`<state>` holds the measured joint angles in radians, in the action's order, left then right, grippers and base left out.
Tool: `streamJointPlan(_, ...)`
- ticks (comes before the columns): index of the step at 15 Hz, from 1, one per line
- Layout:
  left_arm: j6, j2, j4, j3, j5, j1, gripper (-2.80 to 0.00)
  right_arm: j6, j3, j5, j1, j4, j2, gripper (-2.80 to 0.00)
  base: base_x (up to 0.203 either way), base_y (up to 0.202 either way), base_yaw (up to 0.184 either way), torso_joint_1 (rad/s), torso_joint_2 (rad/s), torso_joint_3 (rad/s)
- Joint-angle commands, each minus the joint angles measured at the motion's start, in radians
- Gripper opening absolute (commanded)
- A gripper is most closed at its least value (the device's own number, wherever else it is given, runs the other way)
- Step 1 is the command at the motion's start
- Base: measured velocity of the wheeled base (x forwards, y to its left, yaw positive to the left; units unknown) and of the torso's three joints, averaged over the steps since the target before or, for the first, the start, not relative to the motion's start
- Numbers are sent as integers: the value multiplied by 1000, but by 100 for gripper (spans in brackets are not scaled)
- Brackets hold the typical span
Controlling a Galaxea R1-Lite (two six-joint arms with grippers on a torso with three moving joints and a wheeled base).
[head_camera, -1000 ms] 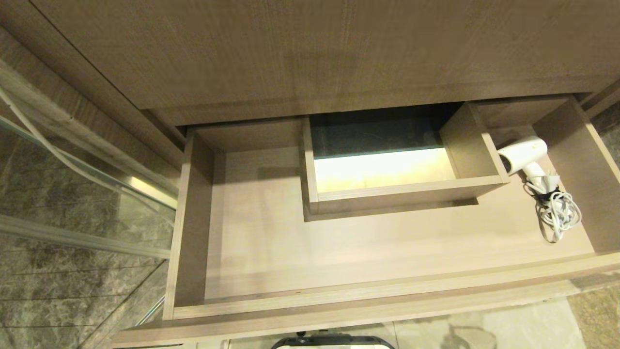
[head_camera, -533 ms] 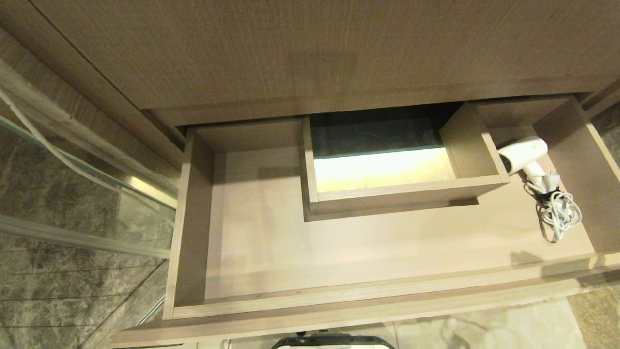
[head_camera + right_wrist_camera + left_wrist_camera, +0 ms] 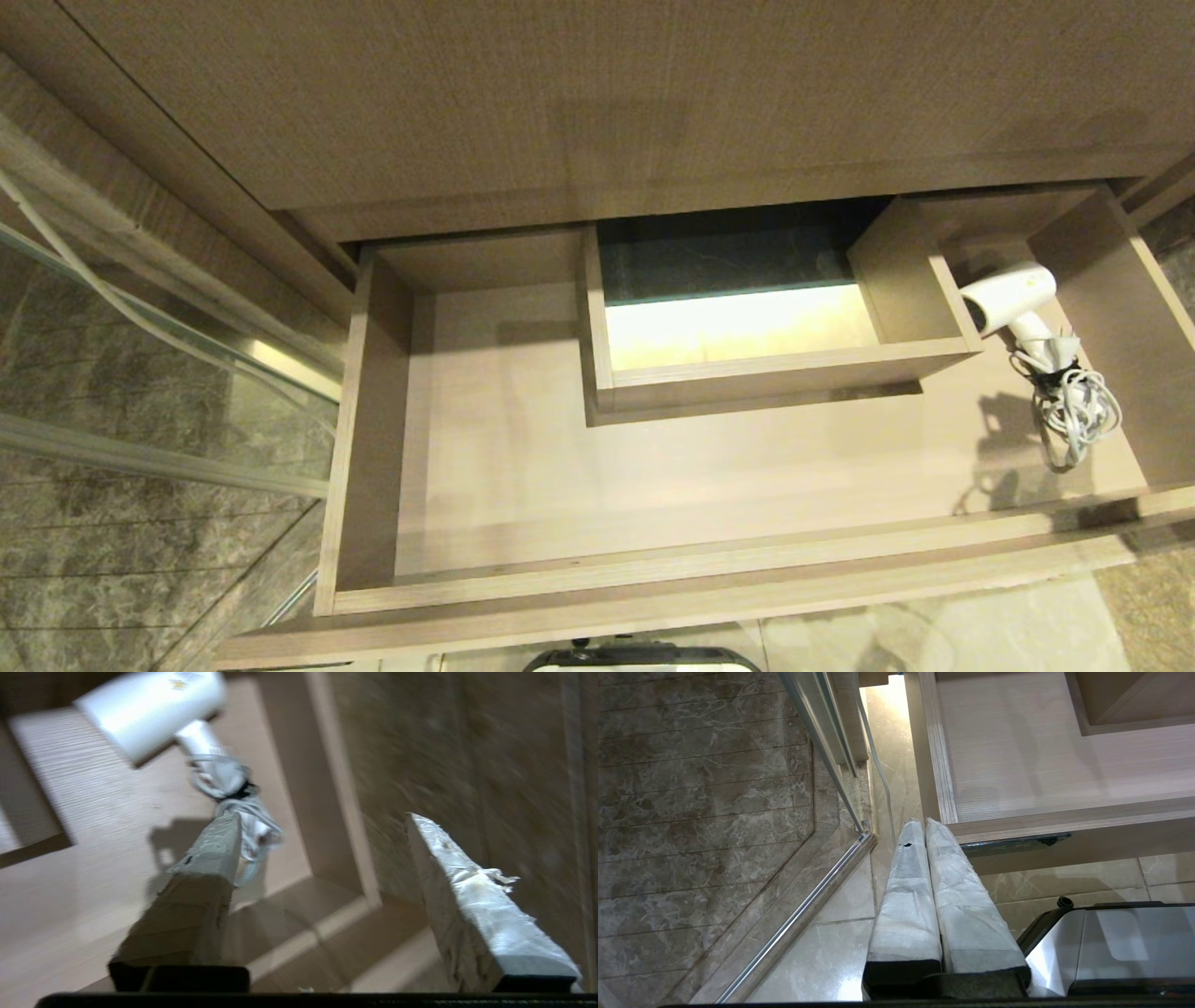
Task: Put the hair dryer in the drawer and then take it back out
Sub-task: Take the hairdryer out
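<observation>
Within the open drawer (image 3: 523, 448), the hair dryer (image 3: 1006, 297) lies on the drawer floor in the back right corner, between the right side wall and the boxed cut-out (image 3: 747, 373) at back centre. Its white barrel points toward the cut-out wall; the handle extends toward the drawer front. The bundled cord (image 3: 1074, 415), white and tied with a dark band, lies just in front of the handle, near the right wall.

Neither arm appears in the head view. A shadow falls on the drawer floor just beside the cord, on the side toward the cut-out.

Right gripper (image 3: 322, 816): visible in the right wrist view only. It hangs above the front right corner of the drawer. The two wrapped fingers (image 3: 205, 858) stand wide apart with nothing between them. The hair dryer (image 3: 149, 711) and the cord (image 3: 233, 793) lie beyond the fingertips, apart from them. One finger overlaps the end of the cord in that view; contact cannot be determined.

Left gripper (image 3: 922, 822): visible in the left wrist view only. It is parked low, outside the front left corner of the drawer, above the tiled floor (image 3: 831, 952) and beside a glass panel (image 3: 714, 788) with a metal rail. Its wrapped fingers are pressed together, with nothing between them.
</observation>
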<state>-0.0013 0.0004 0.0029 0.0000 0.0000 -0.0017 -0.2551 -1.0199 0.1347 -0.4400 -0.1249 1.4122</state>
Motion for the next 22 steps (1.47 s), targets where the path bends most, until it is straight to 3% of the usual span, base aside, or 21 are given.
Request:
streamJointPlan(1,0,0,0,0,0,0,-280,-91,-49,-199,-3,3,94,0,0,0,0,0,0,0)
streamJointPlan(3,0,0,0,2,0,0,-280,-220,-61,-378,-13,23,130,0,0,0,0,0,0,0)
streamJointPlan(5,0,0,0,2,0,0,-280,-402,-64,-435,-54,44,151,0,0,0,0,0,0,0)
streamJointPlan(7,0,0,0,2,0,0,-280,-455,-60,-483,-94,63,165,0,0,0,0,0,0,0)
streamJointPlan(15,0,0,0,2,0,0,-280,-461,-87,-499,-186,125,318,0,0,0,0,0,0,0)
streamJointPlan(22,0,0,0,2,0,0,-280,-454,-275,-573,-180,115,551,0,0,0,0,0,0,0)
